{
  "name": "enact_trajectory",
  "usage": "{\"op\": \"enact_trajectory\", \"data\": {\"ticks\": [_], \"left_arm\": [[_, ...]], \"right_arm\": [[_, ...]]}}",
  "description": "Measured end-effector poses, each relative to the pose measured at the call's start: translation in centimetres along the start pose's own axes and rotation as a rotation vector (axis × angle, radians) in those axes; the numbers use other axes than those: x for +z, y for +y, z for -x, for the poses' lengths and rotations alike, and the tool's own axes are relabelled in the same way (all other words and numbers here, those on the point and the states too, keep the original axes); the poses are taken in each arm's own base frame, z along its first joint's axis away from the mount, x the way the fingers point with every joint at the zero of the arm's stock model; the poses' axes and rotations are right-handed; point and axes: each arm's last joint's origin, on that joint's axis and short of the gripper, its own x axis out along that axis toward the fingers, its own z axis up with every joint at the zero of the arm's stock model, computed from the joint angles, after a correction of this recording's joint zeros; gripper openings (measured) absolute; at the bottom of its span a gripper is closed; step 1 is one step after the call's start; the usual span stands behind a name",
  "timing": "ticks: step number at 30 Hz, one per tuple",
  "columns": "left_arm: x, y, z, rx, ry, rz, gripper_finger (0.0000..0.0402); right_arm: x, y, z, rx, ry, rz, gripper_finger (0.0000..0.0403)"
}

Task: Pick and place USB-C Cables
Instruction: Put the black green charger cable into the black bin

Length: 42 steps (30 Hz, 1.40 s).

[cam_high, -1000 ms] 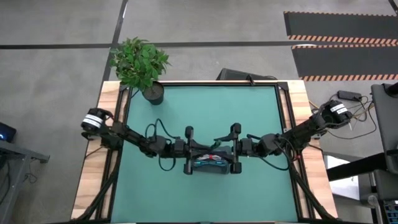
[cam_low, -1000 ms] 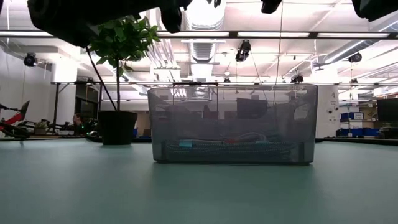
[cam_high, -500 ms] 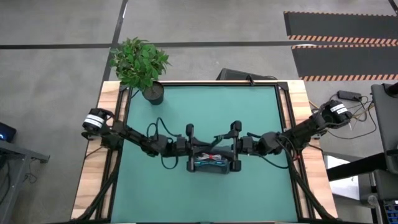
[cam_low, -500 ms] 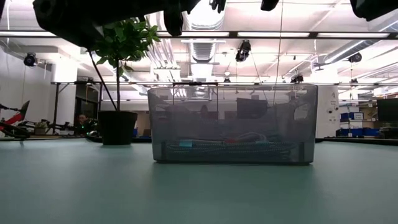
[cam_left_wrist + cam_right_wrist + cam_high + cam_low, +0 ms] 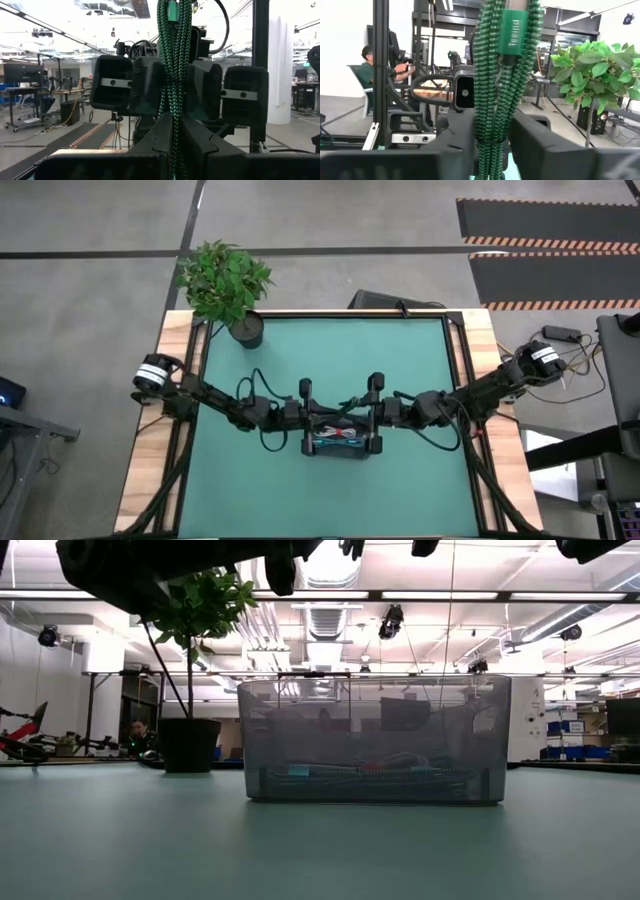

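Both jaws pinching green cable (image 5: 172,85) between them, above grey tray (image 5: 375,740)

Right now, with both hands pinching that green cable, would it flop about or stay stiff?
The green cable is a tight bundle bound at its middle, so it probably keeps its shape rather than drooping. Its braided sheath looks grippy, unlikely to slip from the left hand or right hand. Being slim, it is probably light.

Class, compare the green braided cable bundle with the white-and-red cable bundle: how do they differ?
The green braided cable bundle hangs upright, clamped by the left gripper and right gripper; the white-and-red cable bundle lies flat in the translucent grey tray. One is green, the other white with red. Both are slim bundles.
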Motion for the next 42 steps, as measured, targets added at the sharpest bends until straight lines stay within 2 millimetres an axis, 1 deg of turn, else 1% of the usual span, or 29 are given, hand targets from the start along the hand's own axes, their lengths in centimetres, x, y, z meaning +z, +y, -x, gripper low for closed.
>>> {"op": "enact_trajectory", "data": {"ticks": [3,4,8,10,12,16,20,23,27,31,36,42], "left_arm": [[0.0,0.0,0.0,0.000,-0.001,0.000,0.0008],[0.0,0.0,0.0,0.000,-0.001,0.000,0.0008],[0.0,0.0,0.1,0.000,0.003,0.020,0.0011],[-0.1,0.0,0.1,-0.005,0.009,0.022,0.0022],[-0.2,0.0,0.1,-0.009,0.017,0.020,0.0042],[-0.3,-0.1,0.2,-0.014,0.045,0.014,0.0097],[0.0,-0.1,0.2,-0.019,0.064,0.009,0.0147],[0.5,0.0,0.3,-0.022,0.116,-0.005,0.0171],[1.0,-0.1,0.9,-0.040,0.245,-0.039,0.0184],[2.3,-0.1,1.7,-0.057,0.354,-0.068,0.0185],[4.3,0.5,2.8,-0.051,0.436,-0.102,0.0185],[6.9,1.7,4.5,0.072,0.493,-0.178,0.0185]], "right_arm": [[0.0,0.0,0.0,-0.001,0.000,0.015,0.0037],[0.0,0.0,0.0,-0.001,0.000,0.018,0.0026],[-0.1,0.0,0.0,0.003,0.019,0.004,0.0028],[-0.2,0.0,0.1,0.007,0.031,0.002,0.0028],[-0.3,0.1,0.1,0.010,0.047,0.008,0.0028],[-0.5,0.1,0.1,0.010,0.063,0.016,0.0028],[-0.2,0.0,0.2,0.009,0.059,0.010,0.0028],[0.1,-0.2,0.4,0.014,0.081,-0.007,0.0028],[0.5,-0.4,0.9,0.026,0.134,-0.041,0.0028],[1.3,-0.6,1.0,0.033,0.228,-0.057,0.0028],[2.8,-0.6,0.2,0.041,0.359,-0.046,0.0028],[5.1,-0.6,-1.0,0.020,0.567,-0.073,0.0028]]}}
